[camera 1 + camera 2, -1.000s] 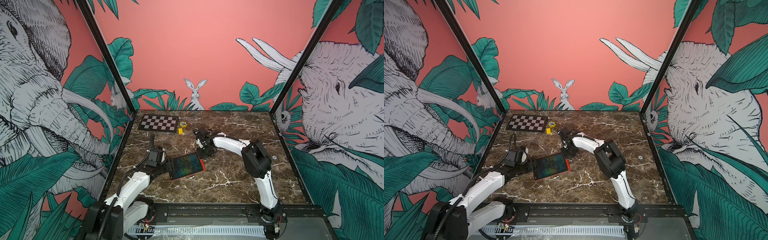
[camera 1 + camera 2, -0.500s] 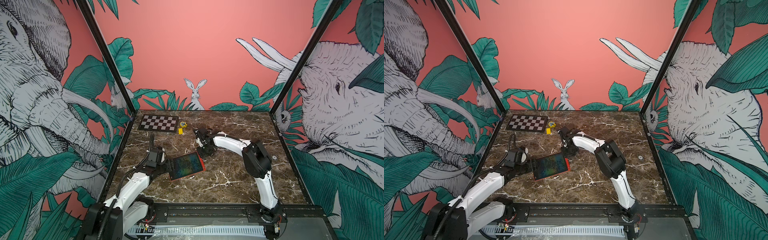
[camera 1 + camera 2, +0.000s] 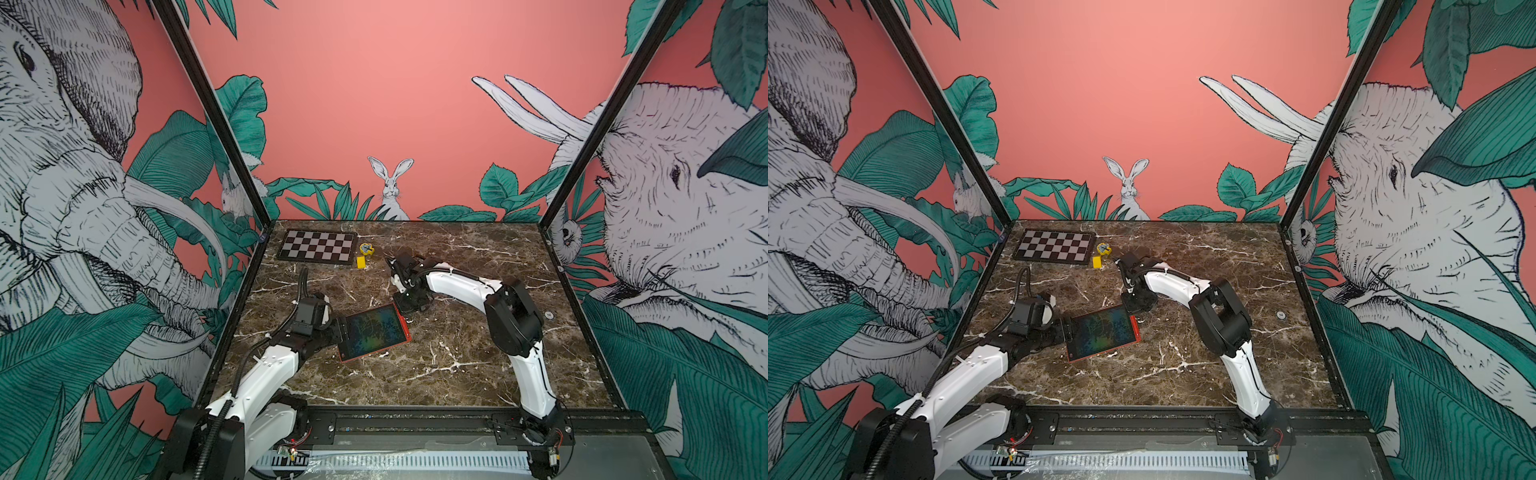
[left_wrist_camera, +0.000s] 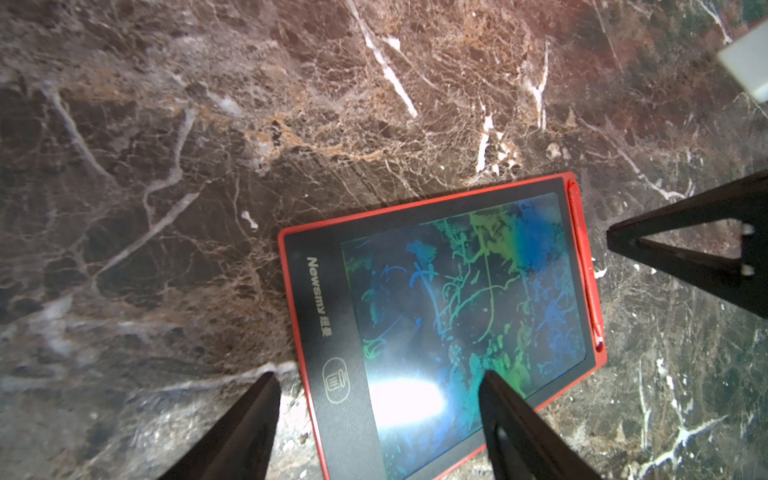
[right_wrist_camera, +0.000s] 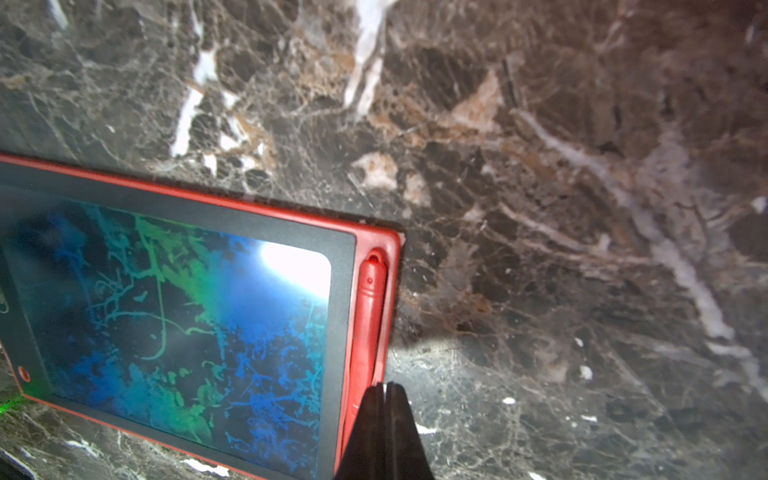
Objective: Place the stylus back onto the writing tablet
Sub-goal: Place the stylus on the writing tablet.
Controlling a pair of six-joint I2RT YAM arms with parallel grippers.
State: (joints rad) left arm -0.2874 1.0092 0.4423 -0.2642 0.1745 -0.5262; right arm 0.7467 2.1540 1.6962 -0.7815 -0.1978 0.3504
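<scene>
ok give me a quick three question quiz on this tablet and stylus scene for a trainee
1. True or false: the red stylus lies loose on the marble table, apart from the writing tablet.
2. The jaws of the right gripper are: A) wide open B) shut together C) out of view.
3. Fill in: the small yellow block sits beside the ____.
Key: 1 false, it lies in the slot along the tablet's edge; 2 B; 3 chessboard.
</scene>
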